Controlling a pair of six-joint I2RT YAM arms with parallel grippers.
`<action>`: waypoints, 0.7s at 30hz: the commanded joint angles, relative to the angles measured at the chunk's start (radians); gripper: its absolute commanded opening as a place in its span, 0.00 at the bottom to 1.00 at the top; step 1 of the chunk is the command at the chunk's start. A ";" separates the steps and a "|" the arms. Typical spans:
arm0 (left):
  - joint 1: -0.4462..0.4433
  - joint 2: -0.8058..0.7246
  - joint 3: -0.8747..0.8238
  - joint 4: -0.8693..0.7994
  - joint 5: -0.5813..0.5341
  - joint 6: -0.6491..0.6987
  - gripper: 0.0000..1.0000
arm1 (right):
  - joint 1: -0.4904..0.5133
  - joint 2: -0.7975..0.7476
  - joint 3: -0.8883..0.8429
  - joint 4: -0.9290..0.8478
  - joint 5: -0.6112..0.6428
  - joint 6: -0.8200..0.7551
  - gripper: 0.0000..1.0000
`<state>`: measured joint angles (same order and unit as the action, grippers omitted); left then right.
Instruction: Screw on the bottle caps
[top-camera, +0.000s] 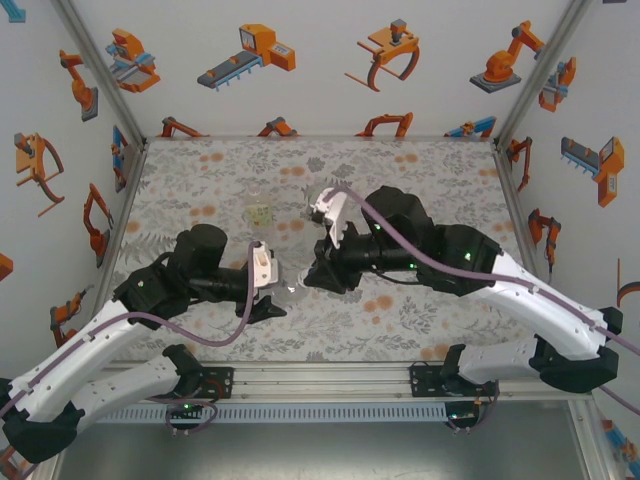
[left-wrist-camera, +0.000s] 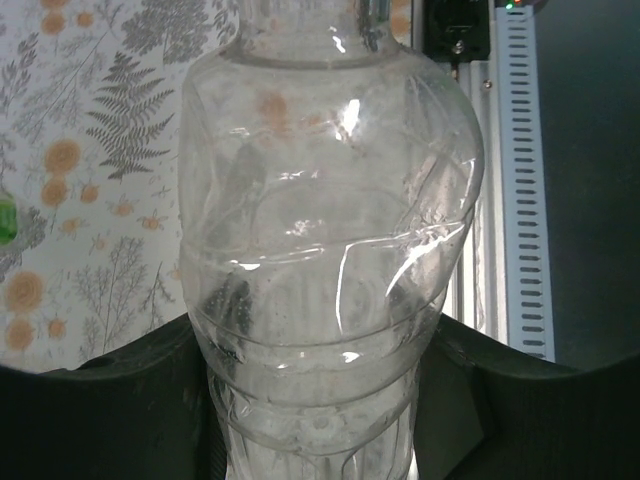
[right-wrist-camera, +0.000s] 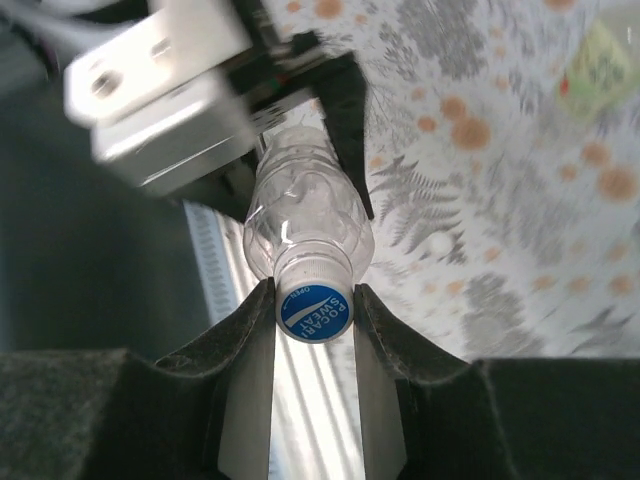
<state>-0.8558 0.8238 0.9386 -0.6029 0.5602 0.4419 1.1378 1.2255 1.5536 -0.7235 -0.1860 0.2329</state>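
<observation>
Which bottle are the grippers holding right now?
The colourless bottle: left gripper on its body, right gripper on its cap; the pale yellow-green bottle stands free.

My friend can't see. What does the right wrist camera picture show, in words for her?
The right gripper is shut on a blue-topped bottle cap sitting on the neck of a clear bottle. The left gripper holds the bottle's far end above a flowery tablecloth.

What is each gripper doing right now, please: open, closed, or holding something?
Left gripper: closed on the clear colourless bottle.
Right gripper: closed on the blue-topped cap at that bottle's neck.
</observation>
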 joint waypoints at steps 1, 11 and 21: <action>-0.004 0.000 0.025 0.084 -0.001 -0.005 0.00 | 0.004 0.028 -0.047 0.041 0.194 0.579 0.00; -0.003 0.026 0.021 0.140 -0.003 -0.004 0.00 | -0.058 0.023 -0.166 0.045 0.173 1.136 0.12; -0.004 0.032 0.011 0.141 0.062 -0.012 0.00 | -0.057 -0.057 -0.050 0.089 0.214 0.540 0.53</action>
<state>-0.8558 0.8604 0.9276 -0.5331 0.5304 0.4297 1.0760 1.2091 1.4582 -0.6735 0.0002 1.0100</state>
